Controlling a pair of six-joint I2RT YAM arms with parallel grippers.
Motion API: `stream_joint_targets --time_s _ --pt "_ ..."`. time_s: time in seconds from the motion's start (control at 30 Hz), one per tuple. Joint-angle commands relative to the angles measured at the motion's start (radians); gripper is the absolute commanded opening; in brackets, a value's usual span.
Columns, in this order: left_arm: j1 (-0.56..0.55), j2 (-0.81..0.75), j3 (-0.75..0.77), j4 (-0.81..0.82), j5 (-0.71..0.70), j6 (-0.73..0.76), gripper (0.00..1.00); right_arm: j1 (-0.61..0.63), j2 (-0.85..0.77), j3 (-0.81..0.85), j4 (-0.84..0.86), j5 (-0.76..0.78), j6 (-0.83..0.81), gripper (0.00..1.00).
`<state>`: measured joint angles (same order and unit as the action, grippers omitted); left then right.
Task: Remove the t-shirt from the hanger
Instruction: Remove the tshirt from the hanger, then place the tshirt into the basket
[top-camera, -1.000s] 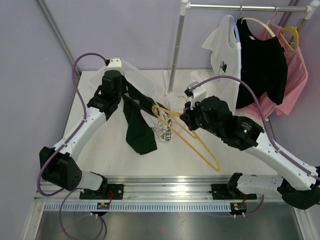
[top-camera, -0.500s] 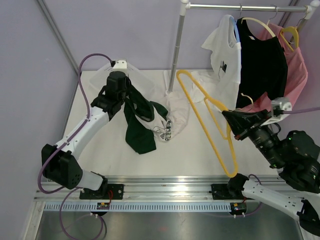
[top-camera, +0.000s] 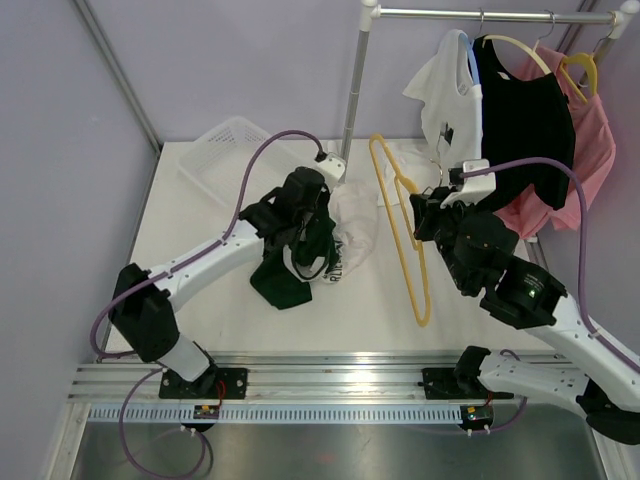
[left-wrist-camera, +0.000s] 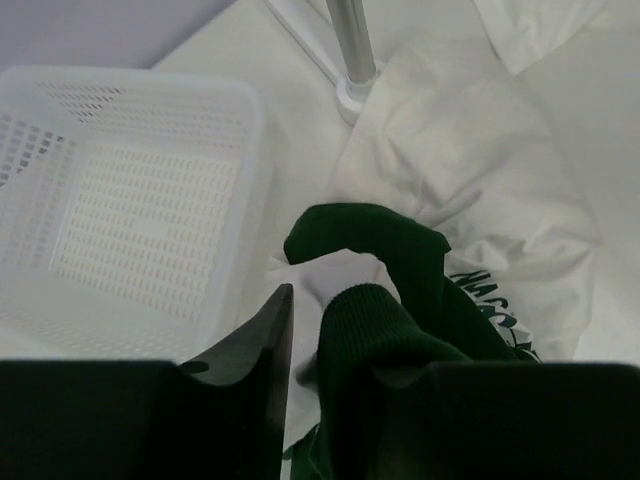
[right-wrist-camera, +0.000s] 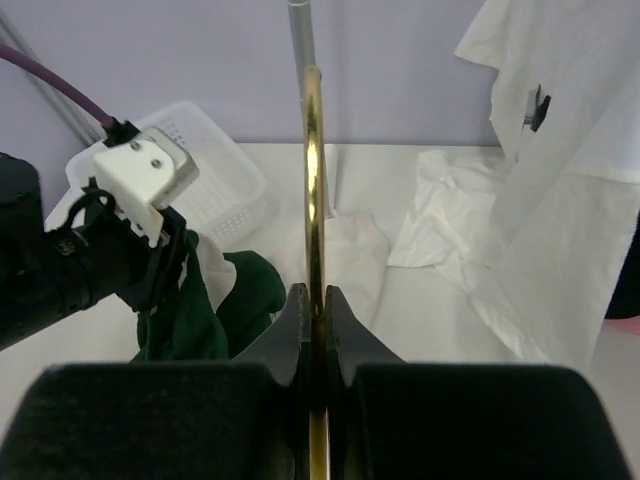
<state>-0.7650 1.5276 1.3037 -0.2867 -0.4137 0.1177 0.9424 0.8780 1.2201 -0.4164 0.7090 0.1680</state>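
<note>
Since half a second ago, swings the left gripper (top-camera: 303, 228) away from the white mesh basket (top-camera: 215, 150) toward table centre, down with the raised part of the dark green t-shirt (top-camera: 285, 280). Brings the right gripper (top-camera: 422, 214) back in from the right edge, turning the yellow hanger (top-camera: 410, 250) nearly edge-on to the overhead camera.

Clamps the hanger's thin bar tight between the right fingers (right-wrist-camera: 292, 320). Holds the hanger bare, free of any cloth, just right of the garment heap.

Leaves the t-shirt off the hanger, crumpled on the table (top-camera: 200, 290) left of centre and overlapping a white printed garment (top-camera: 355, 225).

Shows, from the left wrist, one finger (left-wrist-camera: 270, 335) just beside a green cuff, with a slim gap between. Shows the other finger over the fabric, with the gripper opening and letting go.

Sets the basket at the far left corner, apart from the heap. Hangs white (top-camera: 450, 100), black (top-camera: 520, 120) and pink (top-camera: 590, 150) shirts from the rail (top-camera: 480, 13) at far right.
</note>
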Motion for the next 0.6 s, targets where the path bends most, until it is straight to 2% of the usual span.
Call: stream_joint_targets --time_s 0.0,0.1,0.2,0.4,0.43,0.47,0.53,0.57 --pt "0.013 0.075 0.088 -0.17 0.116 0.033 0.32 -0.002 -0.045 0.038 0.088 0.116 -0.013 0.0" --pt "0.013 0.14 0.111 -0.215 0.158 0.028 0.45 -0.002 -0.056 0.032 0.084 0.118 -0.013 0.0" --pt "0.013 0.201 0.118 -0.21 0.159 0.03 0.46 -0.002 -0.063 0.025 0.082 0.122 -0.012 0.0" --pt "0.013 0.331 0.163 -0.258 0.292 0.017 0.49 -0.001 -0.05 0.036 0.067 0.181 -0.008 0.0" --pt "0.013 0.347 0.173 -0.264 0.32 0.017 0.69 -0.002 -0.048 0.036 0.065 0.181 -0.009 0.0" --pt "0.013 0.376 0.18 -0.275 0.338 0.017 0.82 -0.002 -0.048 0.038 0.064 0.175 -0.01 0.0" --pt "0.013 0.397 0.192 -0.289 0.396 0.031 0.99 -0.001 -0.05 0.041 0.053 0.164 -0.004 0.0" --pt "0.013 0.41 0.2 -0.29 0.404 0.033 0.99 -0.001 -0.05 0.039 0.053 0.161 -0.002 0.0"
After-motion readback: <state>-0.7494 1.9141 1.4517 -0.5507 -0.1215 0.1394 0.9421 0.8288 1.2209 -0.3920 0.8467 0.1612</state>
